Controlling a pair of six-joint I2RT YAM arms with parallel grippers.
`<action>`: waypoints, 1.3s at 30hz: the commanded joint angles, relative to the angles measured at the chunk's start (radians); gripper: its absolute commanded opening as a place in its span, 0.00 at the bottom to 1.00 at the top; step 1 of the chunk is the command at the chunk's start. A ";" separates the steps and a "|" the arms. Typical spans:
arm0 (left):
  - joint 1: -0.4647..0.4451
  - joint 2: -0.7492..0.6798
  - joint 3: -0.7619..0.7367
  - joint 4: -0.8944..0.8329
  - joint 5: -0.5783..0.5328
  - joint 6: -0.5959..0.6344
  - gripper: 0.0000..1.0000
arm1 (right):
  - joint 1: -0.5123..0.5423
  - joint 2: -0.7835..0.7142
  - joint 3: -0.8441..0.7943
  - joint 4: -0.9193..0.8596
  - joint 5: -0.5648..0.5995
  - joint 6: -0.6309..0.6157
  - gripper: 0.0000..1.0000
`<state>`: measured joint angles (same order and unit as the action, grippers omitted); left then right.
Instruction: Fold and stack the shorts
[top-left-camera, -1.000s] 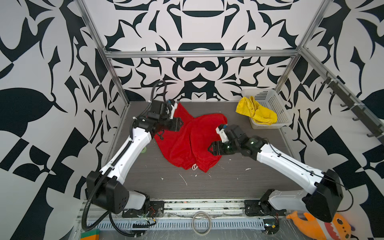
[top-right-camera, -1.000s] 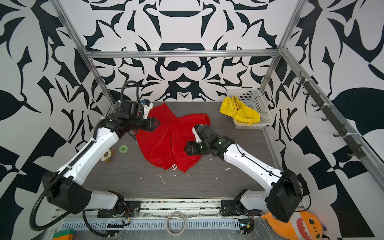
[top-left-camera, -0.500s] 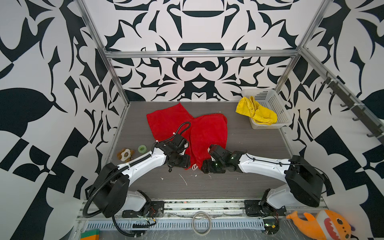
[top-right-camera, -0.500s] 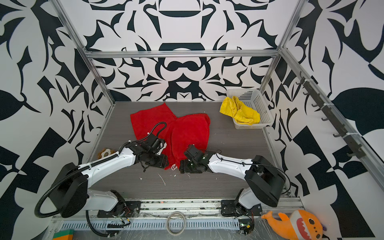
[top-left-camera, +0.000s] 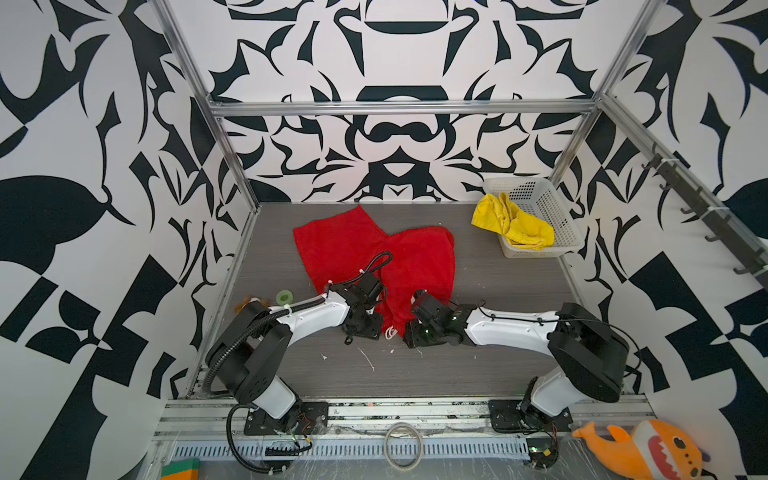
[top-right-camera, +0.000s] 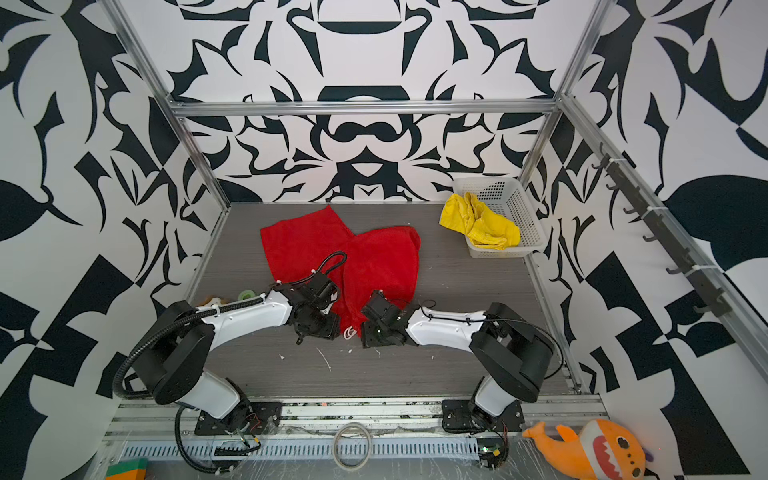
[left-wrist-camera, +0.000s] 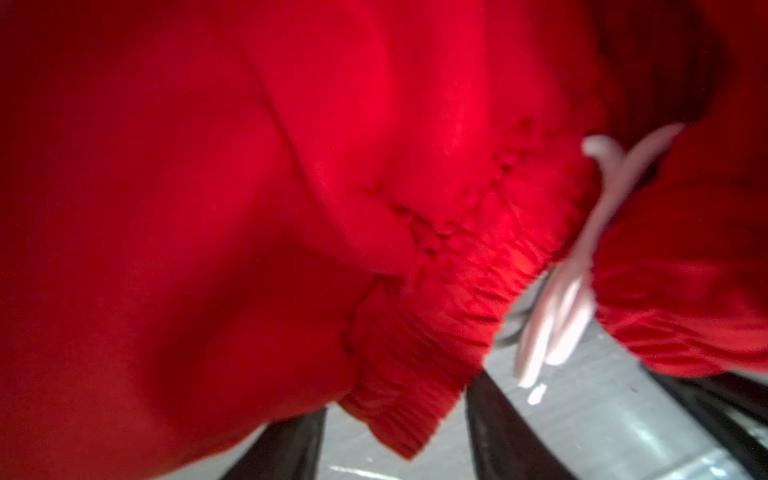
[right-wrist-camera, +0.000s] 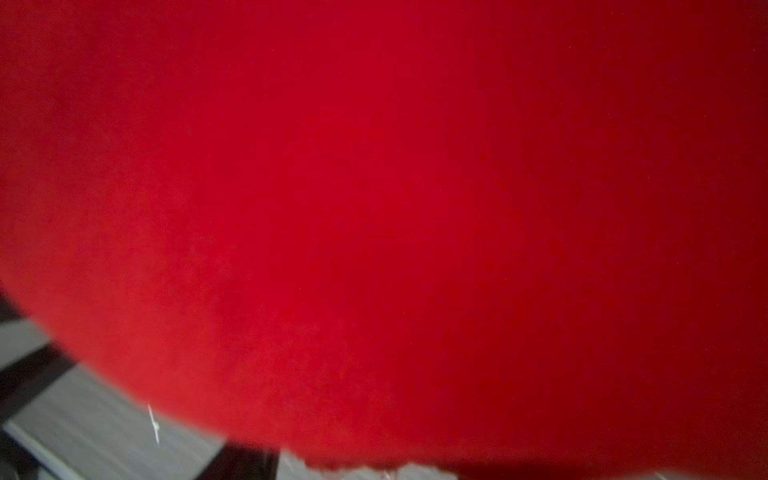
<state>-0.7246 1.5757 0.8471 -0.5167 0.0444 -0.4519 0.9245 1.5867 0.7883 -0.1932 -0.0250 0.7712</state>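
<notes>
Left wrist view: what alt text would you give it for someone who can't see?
Red shorts fill nearly the whole blurred close-up, with their gathered elastic waistband and white drawstring showing. Past the cloth's edge, two dark jaws stand apart over the grey table.

Black-and-white patterned walls (top-left-camera: 399, 158) surround red shorts (top-left-camera: 419, 257), yellow shorts (top-left-camera: 515, 226), a white basket (top-left-camera: 557, 216) and a grey tabletop (top-left-camera: 498, 291).

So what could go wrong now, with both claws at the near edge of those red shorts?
The loose white drawstring lies between the left gripper and right gripper; it might snag. The bright red thin-fabric shorts lie with legs splayed unevenly, so a fold could come out crooked.
</notes>
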 joint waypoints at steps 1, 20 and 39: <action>-0.004 0.056 -0.012 -0.024 -0.056 -0.028 0.43 | 0.001 0.028 0.006 0.021 0.067 -0.022 0.47; -0.009 -0.184 0.221 -0.409 0.050 0.143 0.11 | -0.454 -0.221 0.338 -0.231 -0.143 -0.385 0.00; -0.156 -0.004 0.336 -0.099 0.231 0.106 0.53 | -0.710 -0.164 0.377 -0.374 -0.297 -0.477 0.64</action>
<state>-0.8894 1.6318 1.1416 -0.6228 0.2596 -0.3779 0.2104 1.5330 1.1889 -0.5041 -0.3412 0.3202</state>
